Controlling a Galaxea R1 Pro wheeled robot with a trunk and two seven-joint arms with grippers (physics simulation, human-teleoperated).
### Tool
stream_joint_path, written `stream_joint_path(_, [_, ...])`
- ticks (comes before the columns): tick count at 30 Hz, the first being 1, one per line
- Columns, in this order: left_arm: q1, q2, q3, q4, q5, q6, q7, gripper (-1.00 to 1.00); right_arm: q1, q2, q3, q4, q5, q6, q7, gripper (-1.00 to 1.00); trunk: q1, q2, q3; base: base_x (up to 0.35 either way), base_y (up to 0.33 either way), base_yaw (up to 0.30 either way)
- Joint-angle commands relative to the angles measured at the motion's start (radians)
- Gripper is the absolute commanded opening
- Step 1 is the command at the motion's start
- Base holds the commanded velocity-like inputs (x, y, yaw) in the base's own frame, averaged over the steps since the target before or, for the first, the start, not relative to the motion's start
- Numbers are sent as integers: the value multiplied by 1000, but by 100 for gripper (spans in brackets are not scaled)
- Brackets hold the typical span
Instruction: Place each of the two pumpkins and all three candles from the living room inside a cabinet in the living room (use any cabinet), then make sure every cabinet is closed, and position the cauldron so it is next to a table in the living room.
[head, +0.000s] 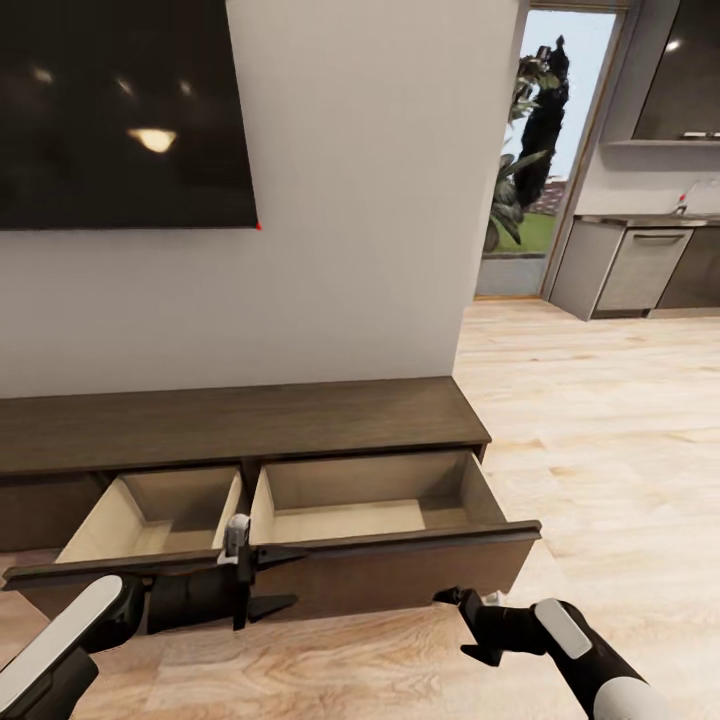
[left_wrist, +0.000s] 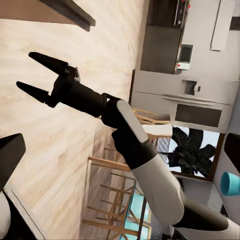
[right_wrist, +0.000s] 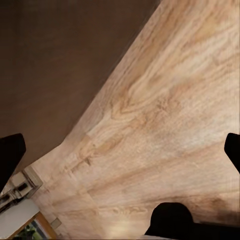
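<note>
The cabinet (head: 240, 425) is the long, low, dark brown wooden unit that we see against the white wall in the head view, its flat matte top showing a fine straight grain. Two of its wide handleless drawers stand pulled out side by side: the left drawer (head: 150, 520) and the right drawer (head: 380, 505). Both are plain boxes of pale smooth wood inside, with dark slab fronts, and nothing lies in the parts of their floors we can see.

Our left gripper (head: 262, 578) sits just in front of the drawer fronts, near the seam between the two, its black tapered fingers spread apart, one toward the drawer front and one toward the floor. Our right gripper (head: 452, 597) hangs low over the floor (head: 600, 440) just below the right drawer's front corner; in the left wrist view we see it (left_wrist: 41, 75) with its two pointed black fingers parted and nothing between them, on a black wrist that runs into a glossy white forearm.

The floor is light wood plank with a wavy grain. Above the cabinet a large glossy black screen (head: 120, 110) hangs on the wall, and to the right a grey kitchen (head: 640, 260) lies beyond
</note>
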Motion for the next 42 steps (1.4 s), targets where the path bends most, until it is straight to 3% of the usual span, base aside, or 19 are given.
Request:
stream_joint_path(1, [0,-2,3,0,5,-5,15,100,-1,-1,-7,-1,3,-2,10,100,0,0,-1,0,0,0])
stream_joint_path(14, [4,-7,23,14,-68,-78,88,100,-1,-3,-81,-2,-76,-37,13,100,-42,77,34,0,0,0])
stream_joint_path(24, [4,-6,23,14,-122,-135,128,100,-1,-5,-100,-2,-79,-37,9,100,-81,147,65,0,0,0])
stream_joint_path(25, [4,-6,23,14,-756,-583,128,100,-1,-6,-100,-2,-79,-37,9,100,-85,154,68,0,0,0])
stream_joint_path(42, [4,-6,23,13,-756,-582,127,100,-1,-3,-100,-1,-80,-36,11,100,-150,273,121,0,0,0])
